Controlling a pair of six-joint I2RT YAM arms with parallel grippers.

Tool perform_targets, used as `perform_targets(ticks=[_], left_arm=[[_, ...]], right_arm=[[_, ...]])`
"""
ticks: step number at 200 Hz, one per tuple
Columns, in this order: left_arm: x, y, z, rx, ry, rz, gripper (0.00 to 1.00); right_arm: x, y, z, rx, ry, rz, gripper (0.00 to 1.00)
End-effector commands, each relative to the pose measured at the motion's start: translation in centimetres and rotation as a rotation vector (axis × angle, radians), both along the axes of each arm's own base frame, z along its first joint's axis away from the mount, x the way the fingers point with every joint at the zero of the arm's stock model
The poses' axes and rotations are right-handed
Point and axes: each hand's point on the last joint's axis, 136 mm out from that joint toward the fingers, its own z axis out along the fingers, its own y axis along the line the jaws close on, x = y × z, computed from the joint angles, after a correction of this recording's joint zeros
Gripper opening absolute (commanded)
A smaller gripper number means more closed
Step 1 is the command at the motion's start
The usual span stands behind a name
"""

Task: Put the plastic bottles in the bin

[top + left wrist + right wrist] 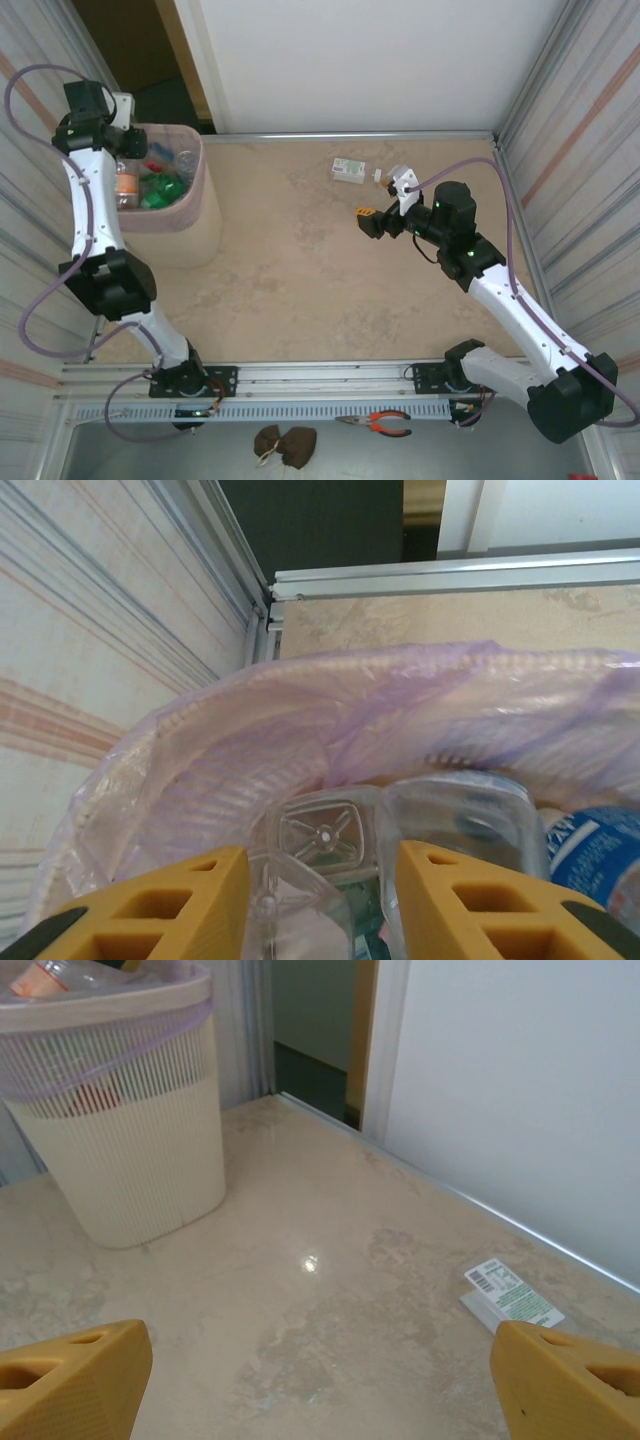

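The bin (203,170) stands at the far left of the table, lined with a thin purple bag (300,710) and holding several plastic bottles, green ones (160,188) among them. My left gripper (315,900) hangs just over its rim with the yellow fingers (180,900) a moderate gap apart. Below that gap lie clear bottle bottoms (325,835) and a blue-labelled bottle (595,850); nothing looks pinched. My right gripper (385,198) hovers open over bare table at the right (320,1380). From there the bin (130,1140) shows far left, a bottle (60,972) poking up.
A small white-and-green printed pack (348,170) lies near the back wall, close to the right gripper (512,1295). Corrugated walls close both sides. Orange-handled pliers (380,423) and a brown cloth (283,443) lie in front of the arm rail.
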Motion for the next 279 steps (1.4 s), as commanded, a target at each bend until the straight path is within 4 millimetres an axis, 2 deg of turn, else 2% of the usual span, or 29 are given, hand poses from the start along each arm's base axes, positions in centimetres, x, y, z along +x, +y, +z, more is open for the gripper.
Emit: perform_targets(ticks=[1, 77, 118, 152, 203, 235, 254, 279], left_arm=[[-3.5, -0.2, 0.6, -0.015, 0.042, 0.029, 0.42], [-7.1, -2.0, 1.7, -0.087, 0.012, 0.049, 0.42], [-9.7, -0.9, 1.4, -0.095, 0.009, 0.128, 0.41], [-11.6, 1.0, -0.9, -0.137, 0.029, 0.207, 0.39], [-11.5, 1.9, -4.6, -0.193, 0.070, 0.219, 0.38], [-11.3, 2.1, -6.0, -0.203, 0.096, 0.225, 0.37], [-11.0, 1.9, -5.7, -0.217, 0.087, 0.218, 0.36], [-10.6, 1.4, -3.3, -0.230, 0.022, 0.198, 0.36]], right_arm=[[-0.2, 0.1, 1.7, 0.025, -0.026, 0.015, 0.86], [-0.4, 0.1, 2.0, 0.033, -0.030, 0.024, 0.86], [-0.6, 0.1, 2.1, 0.037, -0.032, 0.030, 0.86], [-0.7, 0.2, 2.2, 0.041, -0.034, 0.033, 0.86], [-0.6, 0.2, 1.9, 0.040, -0.030, 0.031, 0.86], [-0.5, 0.2, 1.7, 0.037, -0.025, 0.029, 0.86], [-0.4, 0.2, 1.7, 0.036, -0.023, 0.030, 0.86], [-0.3, 0.2, 1.8, 0.035, -0.008, 0.024, 0.86]])
